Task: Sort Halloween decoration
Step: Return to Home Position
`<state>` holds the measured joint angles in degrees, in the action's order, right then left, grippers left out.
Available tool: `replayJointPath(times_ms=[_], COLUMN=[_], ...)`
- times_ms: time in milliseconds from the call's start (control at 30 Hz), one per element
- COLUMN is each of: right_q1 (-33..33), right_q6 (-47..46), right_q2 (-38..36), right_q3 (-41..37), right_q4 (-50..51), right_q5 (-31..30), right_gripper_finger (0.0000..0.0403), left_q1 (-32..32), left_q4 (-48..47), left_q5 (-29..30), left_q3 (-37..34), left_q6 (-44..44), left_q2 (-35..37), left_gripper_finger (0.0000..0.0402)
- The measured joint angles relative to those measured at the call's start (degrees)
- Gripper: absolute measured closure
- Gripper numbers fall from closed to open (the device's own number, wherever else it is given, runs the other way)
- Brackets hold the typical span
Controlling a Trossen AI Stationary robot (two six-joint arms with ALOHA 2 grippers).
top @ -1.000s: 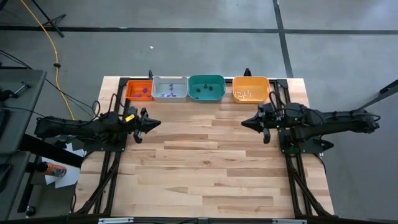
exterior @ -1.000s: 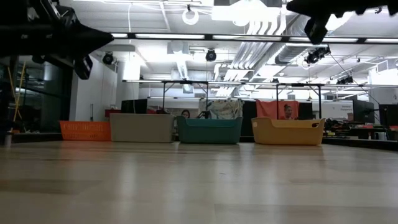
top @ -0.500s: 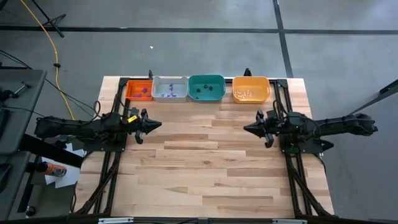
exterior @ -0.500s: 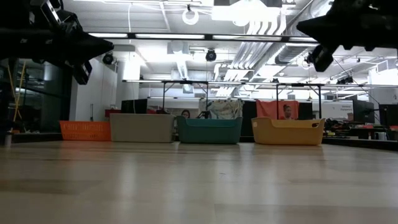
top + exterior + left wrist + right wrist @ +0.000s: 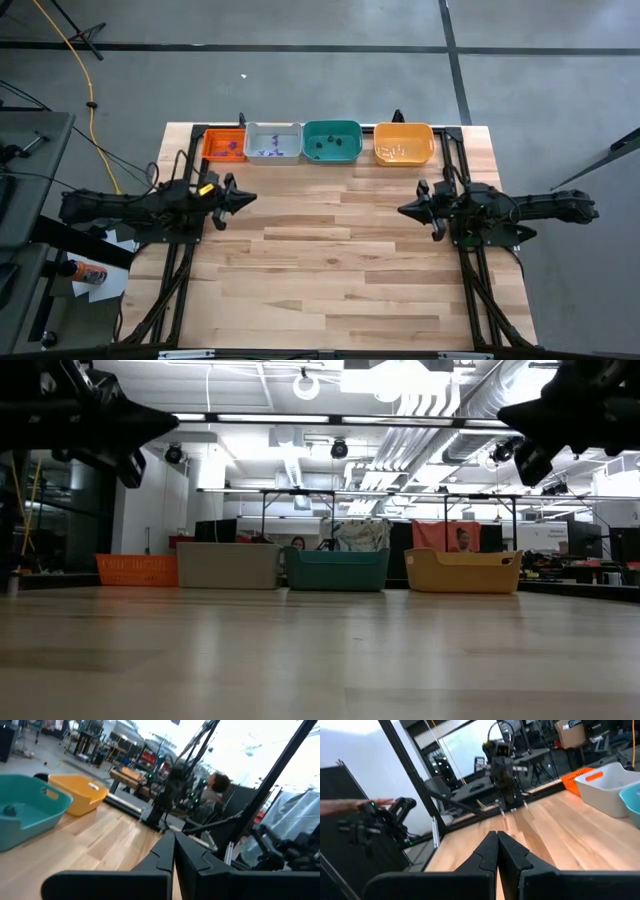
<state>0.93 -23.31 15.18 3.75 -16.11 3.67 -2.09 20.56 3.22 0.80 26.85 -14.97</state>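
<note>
Your trinkets (image 5: 272,150) sit in four trays lined along the far edge of the surface (image 5: 330,270): purple ones in the red tray (image 5: 207,146) and the grey tray (image 5: 272,126), dark ones in the green tray (image 5: 332,123), pale ones in the orange tray (image 5: 404,125). Your left jaws and right jaws are closed, empty, raised near opposite side edges, well apart.
</note>
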Motion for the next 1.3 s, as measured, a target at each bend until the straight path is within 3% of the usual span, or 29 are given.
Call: replayJointPath(times_ms=[633,833,1200,1300], right_q1=[0.00,0.10,0.24,0.24], right_q6=[0.85,-0.79,0.26,0.19], right_q2=[-1.13,-0.88,-0.93,-0.89], right_q3=[0.00,-3.17,-3.17,-3.15], right_q4=[13.46,10.15,15.12,15.27], right_q5=[-1.75,-2.82,-5.12,-5.12], right_gripper_finger=[0.0403,0.0403,0.0403,0.0403], left_q1=[-0.02,-0.02,-0.02,0.34], left_q4=[0.03,-0.37,-19.11,-20.04], left_q5=[0.00,-0.02,-0.03,-1.37], left_q3=[0.04,0.07,0.09,-0.01], left_q6=[-0.02,-0.02,-0.01,0.00], left_q2=[13.86,14.75,14.77,14.78], left_gripper_finger=[0.0401,0.0400,0.0398,0.0398])
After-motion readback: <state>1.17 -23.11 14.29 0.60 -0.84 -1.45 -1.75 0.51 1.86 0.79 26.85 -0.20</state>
